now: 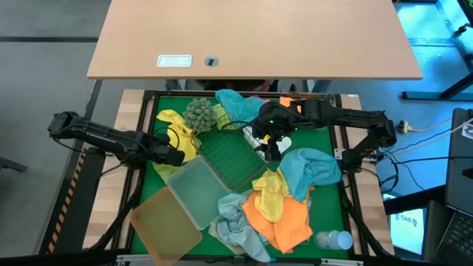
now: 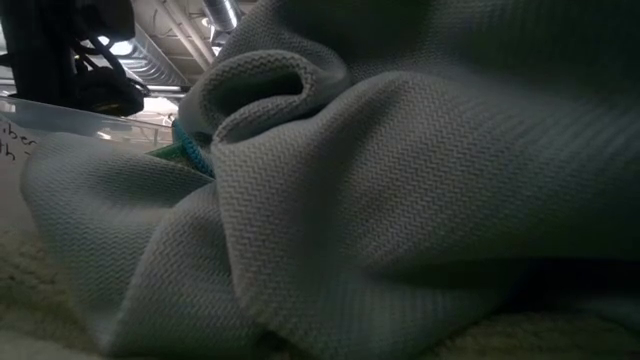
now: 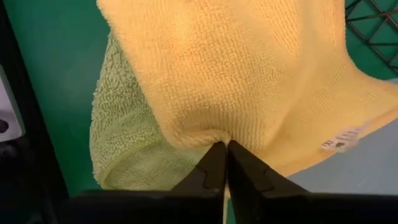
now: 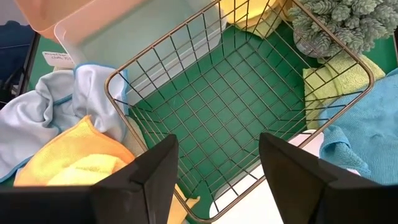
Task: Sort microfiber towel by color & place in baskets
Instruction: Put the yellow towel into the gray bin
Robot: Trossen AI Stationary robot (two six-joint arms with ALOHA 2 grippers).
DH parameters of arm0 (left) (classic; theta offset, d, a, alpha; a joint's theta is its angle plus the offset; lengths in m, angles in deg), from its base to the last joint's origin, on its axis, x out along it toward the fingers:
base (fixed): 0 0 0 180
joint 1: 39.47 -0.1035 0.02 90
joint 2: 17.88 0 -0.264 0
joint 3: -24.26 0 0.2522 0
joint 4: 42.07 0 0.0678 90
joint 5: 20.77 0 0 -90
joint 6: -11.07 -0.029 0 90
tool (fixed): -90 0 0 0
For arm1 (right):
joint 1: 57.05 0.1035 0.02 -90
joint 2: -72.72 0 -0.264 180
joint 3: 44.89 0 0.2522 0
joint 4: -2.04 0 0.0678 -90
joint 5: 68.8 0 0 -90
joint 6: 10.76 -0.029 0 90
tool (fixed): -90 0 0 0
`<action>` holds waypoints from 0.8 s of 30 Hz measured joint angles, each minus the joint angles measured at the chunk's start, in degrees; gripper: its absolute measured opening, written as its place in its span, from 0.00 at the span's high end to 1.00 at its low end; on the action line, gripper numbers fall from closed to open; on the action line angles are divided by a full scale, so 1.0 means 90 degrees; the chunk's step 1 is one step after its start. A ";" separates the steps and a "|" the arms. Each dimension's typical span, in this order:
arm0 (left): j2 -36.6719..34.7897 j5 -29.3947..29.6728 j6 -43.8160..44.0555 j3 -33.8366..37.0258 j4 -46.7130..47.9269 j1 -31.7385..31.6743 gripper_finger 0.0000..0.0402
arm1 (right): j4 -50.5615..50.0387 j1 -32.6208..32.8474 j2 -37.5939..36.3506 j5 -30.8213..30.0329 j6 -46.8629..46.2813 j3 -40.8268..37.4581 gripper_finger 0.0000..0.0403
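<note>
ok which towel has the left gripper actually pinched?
The yellow towel by the left edge of the mat: the left gripper is shut on its fold. The lime green towel beneath it isn't gripped.

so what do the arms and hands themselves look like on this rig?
Both arms are dark, jointed and slim, with black cables looped alongside. The left hand ends in two black tapered fingers. The right hand has two broad, flat, matte-black fingers with angled edges. A small yellow mark is visible on the right hand.
</note>
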 joint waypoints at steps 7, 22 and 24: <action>-0.0332 -0.0020 -0.0503 -0.0283 -0.0026 0.0052 1.00 | -0.0109 -0.0015 0.0000 -0.0036 0.0002 0.0000 0.45; -0.0672 0.0303 -0.2364 -0.2711 0.0051 0.0049 1.00 | -0.0155 -0.0015 -0.0002 -0.0437 -0.0010 0.0000 0.45; -0.0669 0.0296 -0.2647 -0.2933 0.0046 0.0049 1.00 | -0.0155 -0.0015 -0.0002 -0.0437 -0.0015 0.0001 0.45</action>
